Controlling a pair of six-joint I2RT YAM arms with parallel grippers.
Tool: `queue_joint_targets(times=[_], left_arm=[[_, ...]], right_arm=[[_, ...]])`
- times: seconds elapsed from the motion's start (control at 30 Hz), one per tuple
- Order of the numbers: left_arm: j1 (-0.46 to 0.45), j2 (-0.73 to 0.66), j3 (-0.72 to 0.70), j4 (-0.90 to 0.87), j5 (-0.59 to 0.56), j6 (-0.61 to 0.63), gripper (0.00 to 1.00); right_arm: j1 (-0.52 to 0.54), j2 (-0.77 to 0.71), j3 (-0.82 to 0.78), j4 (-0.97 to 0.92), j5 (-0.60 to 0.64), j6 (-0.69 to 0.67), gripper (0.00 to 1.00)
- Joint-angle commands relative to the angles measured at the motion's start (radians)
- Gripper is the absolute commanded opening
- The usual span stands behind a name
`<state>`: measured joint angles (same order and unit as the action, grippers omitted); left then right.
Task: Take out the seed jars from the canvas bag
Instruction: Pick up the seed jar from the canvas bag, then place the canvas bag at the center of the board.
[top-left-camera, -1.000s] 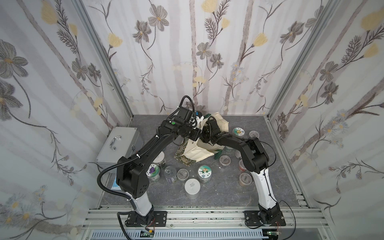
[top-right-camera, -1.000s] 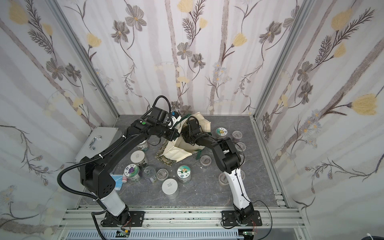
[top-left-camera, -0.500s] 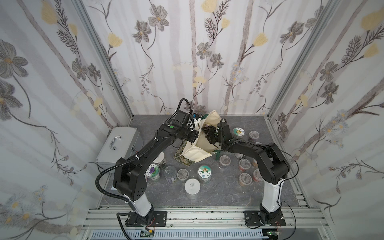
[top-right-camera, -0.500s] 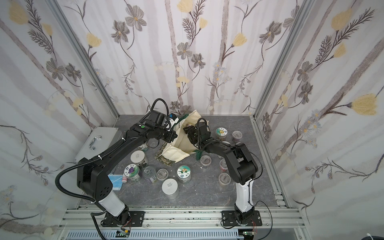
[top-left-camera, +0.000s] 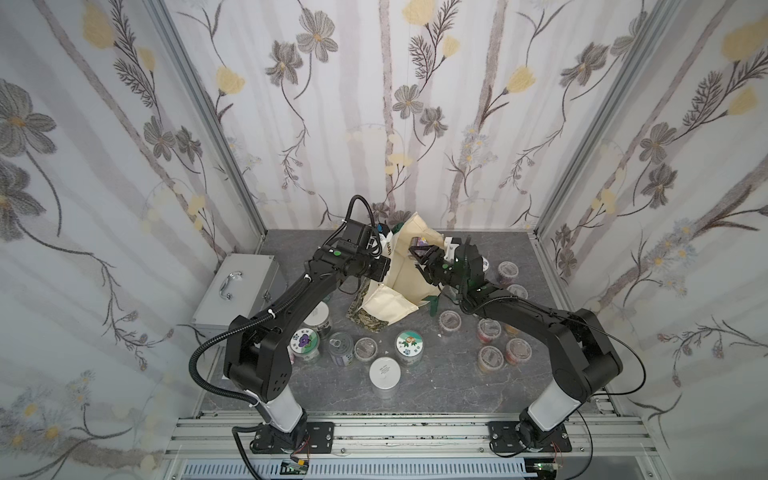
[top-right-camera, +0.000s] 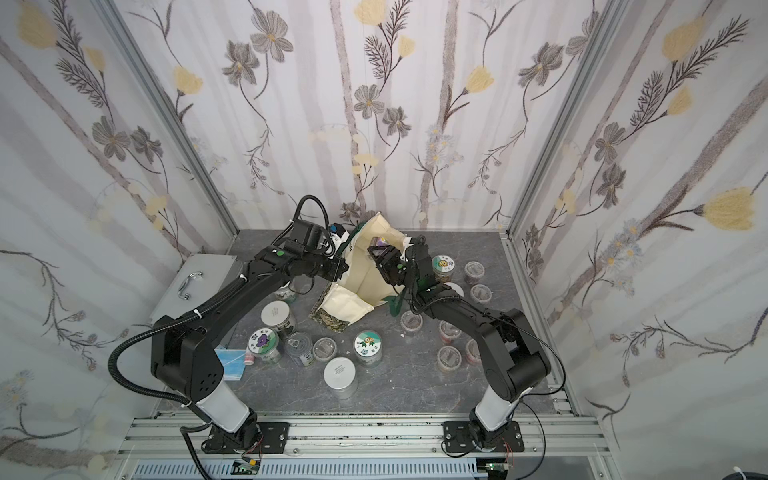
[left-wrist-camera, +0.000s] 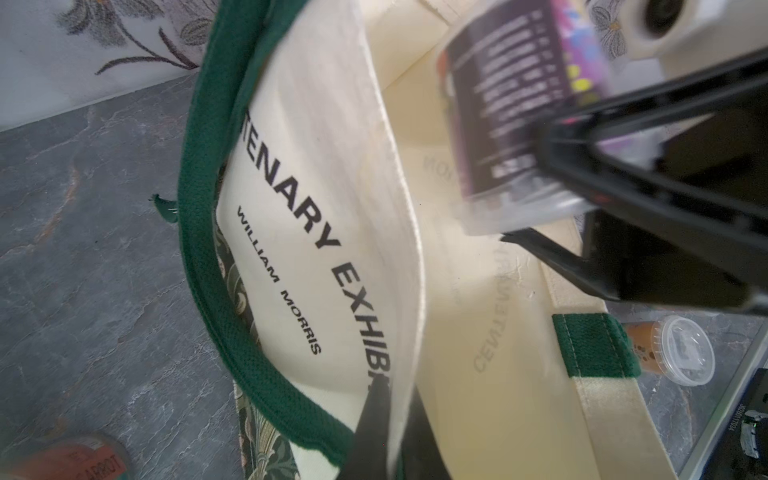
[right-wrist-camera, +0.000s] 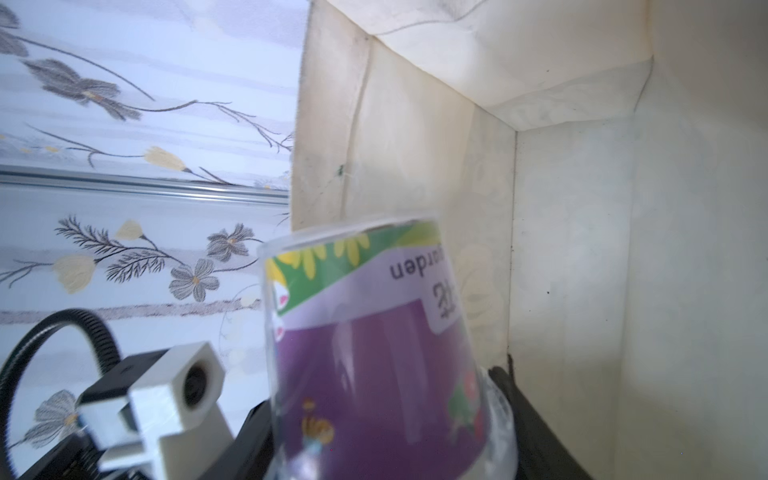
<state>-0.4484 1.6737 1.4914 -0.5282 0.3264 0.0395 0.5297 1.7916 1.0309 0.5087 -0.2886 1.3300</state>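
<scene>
1. Nearest to the robot's base, a white-lid jar (top-left-camera: 385, 372) stands upright on the bench (top-left-camera: 436, 386).
2. Just behind it is a row of jars (top-left-camera: 409, 343), all upright. Two of them have pictured lids and the rest have clear lids.
3. On the robot's right, some clear-lid jars (top-left-camera: 490, 357) stand close together beside the right arm.
4. On the left edge of the bench lies the case (top-left-camera: 241, 286). It is closed, with its handle on top.
5. The bag (top-left-camera: 390, 305) is in the middle in both top views. Its floral base rests on the bench, and its open mouth is lifted up.
6. The left hand (top-left-camera: 385, 266) is closed on the rim of the bag. The left wrist view shows the canvas pinched between its fingers (left-wrist-camera: 371, 419).
7. The right hand (top-left-camera: 417, 250) is clamped on a purple jar (top-left-camera: 417, 242). This jar is in the air at the mouth of the bag, with the inner canvas wall just behind it. I cannot tell if it is fully outside the bag.
8. Farthest away, a pictured-lid jar (top-right-camera: 444, 264) and a small jar (top-right-camera: 473, 270) stand behind the right arm, near the back wall.
</scene>
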Motion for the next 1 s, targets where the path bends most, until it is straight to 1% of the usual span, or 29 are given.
queue_joint_targets(times=[0.0,0.13,0.17,0.3,0.43,0.5,0.53,0.57,0.67,0.77,0.83,0.93,0.97], left_arm=[[0.031,-0.004,-0.011,0.049,0.029,-0.056,0.00],[0.064,0.015,-0.001,0.069,0.041,-0.100,0.00],[0.070,0.022,0.002,0.071,0.043,-0.111,0.00],[0.093,0.062,0.032,0.049,0.026,-0.150,0.00],[0.113,0.068,0.024,0.051,0.005,-0.187,0.00],[0.121,0.059,0.010,0.054,-0.010,-0.201,0.05],[0.125,0.054,0.006,0.054,-0.018,-0.208,0.09],[0.126,0.050,0.003,0.051,-0.028,-0.210,0.15],[0.132,0.038,0.008,0.029,-0.045,-0.214,0.37],[0.137,0.014,0.016,0.000,-0.080,-0.217,0.53],[0.140,-0.015,0.022,-0.023,-0.122,-0.220,0.67],[0.153,-0.050,0.030,-0.060,-0.183,-0.224,0.80],[0.158,-0.054,0.036,-0.075,-0.191,-0.225,0.81]], right_arm=[[-0.002,-0.078,-0.035,0.026,-0.057,-0.019,0.49],[-0.012,-0.188,-0.105,-0.025,-0.094,-0.048,0.50],[-0.015,-0.241,-0.129,-0.042,-0.104,-0.053,0.51],[-0.034,-0.367,-0.246,-0.100,-0.159,-0.055,0.51],[-0.056,-0.493,-0.353,-0.222,-0.215,-0.065,0.51],[-0.063,-0.538,-0.375,-0.302,-0.243,-0.086,0.50],[-0.063,-0.562,-0.385,-0.345,-0.258,-0.096,0.50],[-0.067,-0.579,-0.395,-0.377,-0.276,-0.101,0.50],[-0.080,-0.643,-0.425,-0.482,-0.315,-0.115,0.50],[-0.085,-0.689,-0.422,-0.640,-0.331,-0.165,0.50],[-0.090,-0.715,-0.429,-0.737,-0.344,-0.193,0.51],[-0.090,-0.744,-0.447,-0.851,-0.352,-0.228,0.50],[-0.090,-0.752,-0.452,-0.884,-0.357,-0.238,0.50]])
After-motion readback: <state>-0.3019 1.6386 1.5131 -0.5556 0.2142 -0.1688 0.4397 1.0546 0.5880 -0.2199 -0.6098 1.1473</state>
